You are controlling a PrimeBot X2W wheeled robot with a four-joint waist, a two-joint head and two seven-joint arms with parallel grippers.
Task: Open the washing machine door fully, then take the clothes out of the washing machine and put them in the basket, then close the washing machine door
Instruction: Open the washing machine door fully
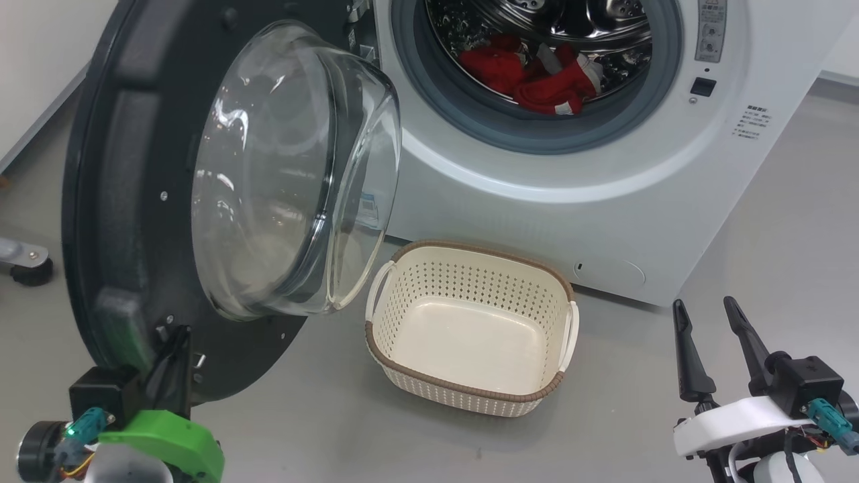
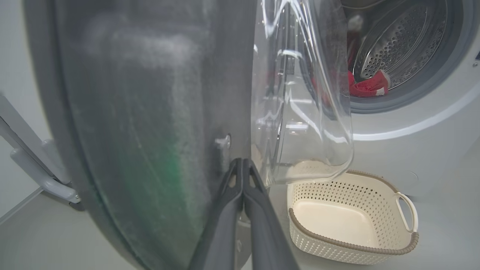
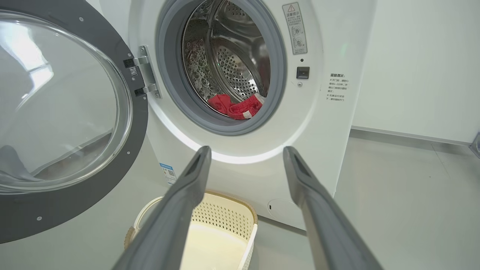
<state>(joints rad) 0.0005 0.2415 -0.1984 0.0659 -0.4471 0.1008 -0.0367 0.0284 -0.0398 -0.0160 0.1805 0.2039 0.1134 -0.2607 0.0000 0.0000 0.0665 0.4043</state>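
Observation:
The washing machine door (image 1: 127, 201) stands swung out to the left, its clear glass bowl bulging toward the basket. My left gripper (image 1: 176, 345) is shut, with nothing between its fingers, and its tips rest against the door's black inner ring (image 2: 131, 112) near the lower edge; the left gripper (image 2: 243, 162) meets that ring just left of the glass. Red clothes (image 1: 530, 74) (image 2: 369, 86) (image 3: 234, 107) lie in the steel drum of the washing machine (image 1: 537, 201). The cream basket (image 1: 470, 249) (image 2: 348, 243) (image 3: 225, 213) sits empty on the floor before it. My right gripper (image 1: 704, 305) (image 3: 246, 150) hangs open, right of the basket.
A dark caster foot (image 1: 27, 265) sits on the floor left of the door, and a grey frame bar (image 2: 37, 168) shows behind it. A white wall (image 3: 412, 63) runs to the machine's right, with grey floor in front.

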